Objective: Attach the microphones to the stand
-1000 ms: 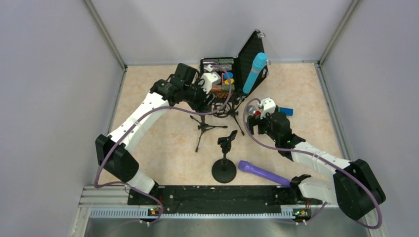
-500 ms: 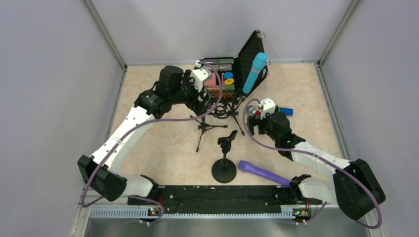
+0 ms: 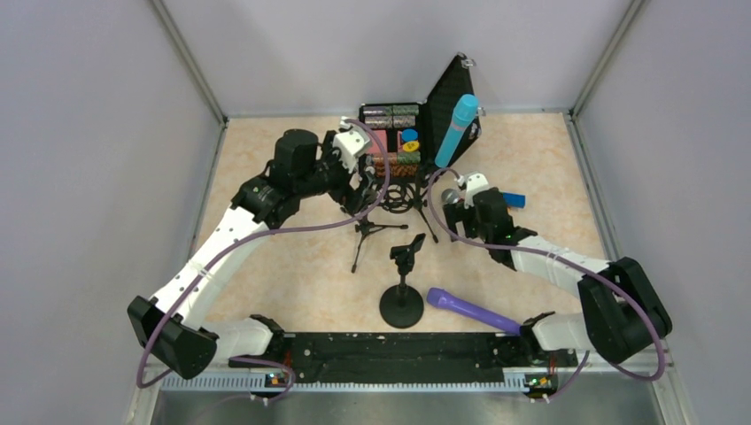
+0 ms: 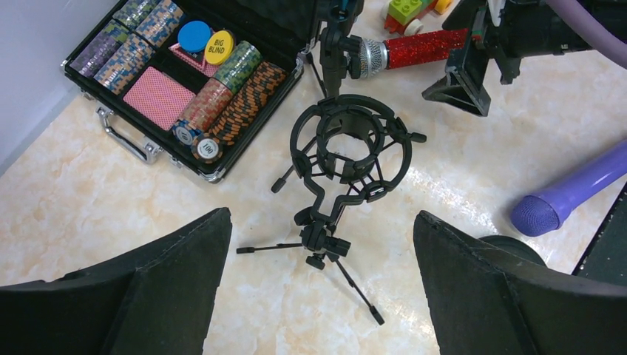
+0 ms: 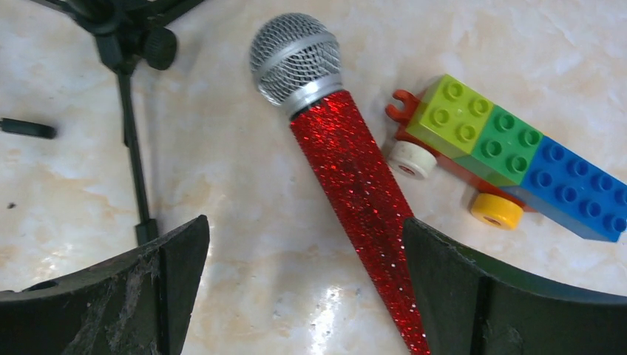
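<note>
1. The beige marbled worktop [image 3: 292, 257] carries everything, so each piece is within reach of the arms.
2. The open black case of poker chips [image 3: 445, 88] sits at the far edge, clear of the working area.
3. The left tool [image 4: 322, 218] hangs released, fingers wide and empty, above the black tripod stand with a ring-shaped shock mount [image 4: 347, 151]. This likely leaves that mount free for a microphone.
4. The right tool [image 5: 304, 225] is also released. Its fingers straddle the glittery red microphone with a silver mesh head [image 5: 355, 192], which lies flat on the worktop; it looks lined up for a pick.
5. The all light blue microphone [image 3: 455, 128] stands tilted by the case lid, apparently already clipped to a tall stand.
6. The all purple microphone [image 3: 469, 310] lies on the worktop just beside the black round-base stand [image 3: 403, 292], unattached.
7. The multicoloured toy-brick car [image 5: 510, 163] rests beside the red handle; whether they touch, I cannot tell.
</note>
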You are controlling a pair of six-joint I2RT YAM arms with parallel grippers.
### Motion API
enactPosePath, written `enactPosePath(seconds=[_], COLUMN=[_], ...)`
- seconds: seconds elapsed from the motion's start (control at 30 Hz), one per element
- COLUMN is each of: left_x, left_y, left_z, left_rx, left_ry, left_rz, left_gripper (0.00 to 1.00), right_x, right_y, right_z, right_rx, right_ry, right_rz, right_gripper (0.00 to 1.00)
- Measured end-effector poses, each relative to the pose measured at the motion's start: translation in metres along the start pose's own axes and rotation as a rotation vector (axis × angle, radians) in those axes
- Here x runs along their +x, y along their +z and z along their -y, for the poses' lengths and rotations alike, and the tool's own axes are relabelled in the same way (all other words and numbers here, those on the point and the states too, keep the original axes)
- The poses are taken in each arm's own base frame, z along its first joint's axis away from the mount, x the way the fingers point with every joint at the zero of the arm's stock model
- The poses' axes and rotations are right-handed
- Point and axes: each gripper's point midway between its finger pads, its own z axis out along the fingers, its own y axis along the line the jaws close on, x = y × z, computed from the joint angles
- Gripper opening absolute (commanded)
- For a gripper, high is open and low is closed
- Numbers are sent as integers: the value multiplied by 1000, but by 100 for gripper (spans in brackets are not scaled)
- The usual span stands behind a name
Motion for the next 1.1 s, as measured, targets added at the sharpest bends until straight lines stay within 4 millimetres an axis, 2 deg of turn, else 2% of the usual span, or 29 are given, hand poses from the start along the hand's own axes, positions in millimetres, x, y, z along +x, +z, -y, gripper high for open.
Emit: enactPosePath(seconds=[0.27, 0.43, 0.6, 0.83, 1.0, 1.1], left_x=[2, 3, 4, 7, 6, 5], left_y=[1, 1, 2, 3, 4, 4], left_z=[4, 5, 6, 7, 8, 9], left_rx=[21, 28, 29, 33, 39, 43], left_ry=[-5, -7, -9, -13, -25, -28], left_rz=[-1, -2, -5, -8, -1, 1], left_gripper=[96, 96, 96, 95, 95, 95], right_x=[16, 20, 27, 41, 46, 45], right_y=[5, 14, 23, 23, 27, 27], right_z=[26, 30, 30, 21, 14, 10], right_rx=[73, 83, 85, 44, 19, 11], right_ry=[67, 106, 138, 160, 188, 217], right_rz=[-80, -131, -197, -275, -330, -347], right_gripper=[99, 99, 94, 75, 41, 30])
